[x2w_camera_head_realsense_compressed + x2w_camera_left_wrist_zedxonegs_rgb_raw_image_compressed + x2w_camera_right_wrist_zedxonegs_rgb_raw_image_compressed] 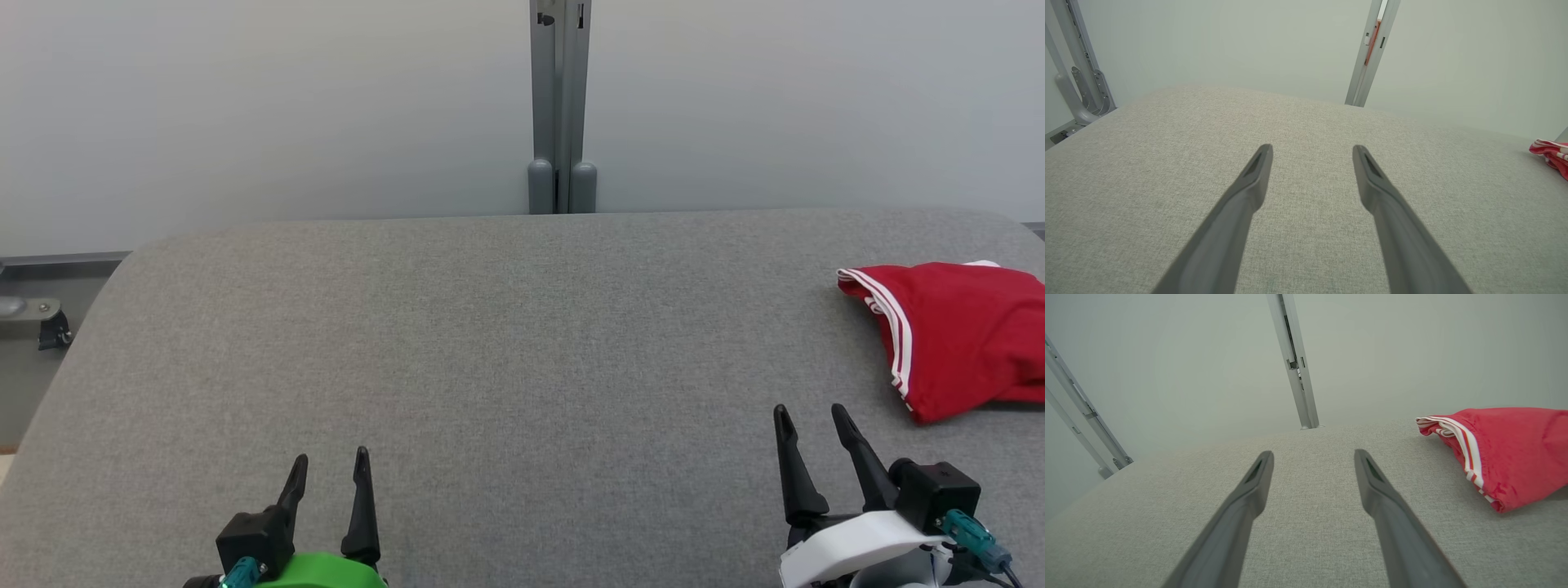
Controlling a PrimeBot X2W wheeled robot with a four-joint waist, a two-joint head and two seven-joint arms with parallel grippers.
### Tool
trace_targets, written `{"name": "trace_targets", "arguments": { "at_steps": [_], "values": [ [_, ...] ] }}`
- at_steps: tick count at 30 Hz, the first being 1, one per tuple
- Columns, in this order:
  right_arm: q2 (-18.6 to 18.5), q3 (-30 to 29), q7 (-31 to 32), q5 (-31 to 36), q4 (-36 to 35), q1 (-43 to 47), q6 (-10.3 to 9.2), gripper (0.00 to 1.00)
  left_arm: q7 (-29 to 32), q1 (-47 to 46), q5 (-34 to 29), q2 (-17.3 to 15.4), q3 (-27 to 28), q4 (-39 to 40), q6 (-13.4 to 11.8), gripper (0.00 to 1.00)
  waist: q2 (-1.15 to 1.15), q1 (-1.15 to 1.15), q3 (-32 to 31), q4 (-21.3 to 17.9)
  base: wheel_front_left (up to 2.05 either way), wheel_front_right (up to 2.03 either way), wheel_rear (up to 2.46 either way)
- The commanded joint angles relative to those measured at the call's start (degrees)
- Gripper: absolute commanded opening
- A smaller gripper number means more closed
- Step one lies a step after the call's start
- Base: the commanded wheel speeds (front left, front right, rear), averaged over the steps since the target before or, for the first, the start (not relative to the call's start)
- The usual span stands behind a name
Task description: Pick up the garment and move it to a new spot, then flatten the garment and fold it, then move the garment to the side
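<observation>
While both claws rest low at the near edge of the grey table [490,327], the red garment [955,335] lies on the right side, close to the table's right edge. It has white stripes along one hem, and it sits as a small thick bundle, not spread flat; part of it runs out of the head view, so I cannot tell its whole shape.

The left gripper [331,454] is at the near left, its two dark fingers wide apart with nothing between them. The right gripper [810,408] is at the near right, also wide and holding nothing; the garment is near it, a bit farther and more to the right, not touching.

I think the claws sit back like this to leave the middle of the table free; wide fingers are ready to pinch cloth.

This scene fits two stories: the garment may be a loose heap waiting to be lifted, or it may be folded over and set aside as the task wants. The doubled hem hints at a fold, but the bundle looks puffy, so I cannot say which.

A grey post [560,106] stands behind the far edge, against the pale wall [245,106].
</observation>
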State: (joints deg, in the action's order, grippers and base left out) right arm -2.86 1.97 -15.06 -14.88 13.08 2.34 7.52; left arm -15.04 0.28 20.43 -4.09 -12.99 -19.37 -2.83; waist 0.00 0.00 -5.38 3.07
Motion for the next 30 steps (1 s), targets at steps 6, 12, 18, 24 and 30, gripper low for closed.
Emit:
{"name": "trace_targets", "arguments": {
  "at_steps": [6, 12, 18, 24, 30],
  "values": [
    [-0.1, -0.2, -0.1, 0.3, 0.0, 0.3, -0.10, 1.00, -0.2, -0.4, -1.3, 0.3, 0.6, -0.4, 0.3, 1.00, 0.00, 0.00, 0.0, 0.1, 0.00, 0.00, 0.00],
    [0.1, -0.1, 0.1, 0.1, 0.7, 0.1, 0.01, 0.00, 0.2, 0.1, -0.8, 0.3, 0.5, -1.1, 0.2, 0.00, 0.00, 0.00, 0.0, 0.1, 0.00, 0.00, 0.00],
    [0.2, -0.6, 1.4, -4.3, 1.8, 0.0, 0.01, 0.00, 1.8, 0.1, 3.2, 0.4, 1.6, -1.9, 0.7, 0.00, 0.00, 0.00, 0.2, 0.0, 0.00, 0.00, 0.00],
    [0.2, -1.3, 3.1, -10.6, 1.6, -0.7, 0.00, 0.00, 3.4, -0.5, 9.1, 0.5, 3.1, -1.2, 1.6, 0.00, 0.00, 0.00, 0.5, -0.2, 0.00, 0.00, 0.00],
    [0.2, -1.9, 4.7, -16.3, 1.5, -1.4, 0.00, 0.00, 4.9, -1.0, 14.5, 0.5, 4.5, -0.6, 2.3, 0.00, 0.00, 0.00, 0.7, -0.3, 0.00, 0.00, 0.00]
  ]
}}
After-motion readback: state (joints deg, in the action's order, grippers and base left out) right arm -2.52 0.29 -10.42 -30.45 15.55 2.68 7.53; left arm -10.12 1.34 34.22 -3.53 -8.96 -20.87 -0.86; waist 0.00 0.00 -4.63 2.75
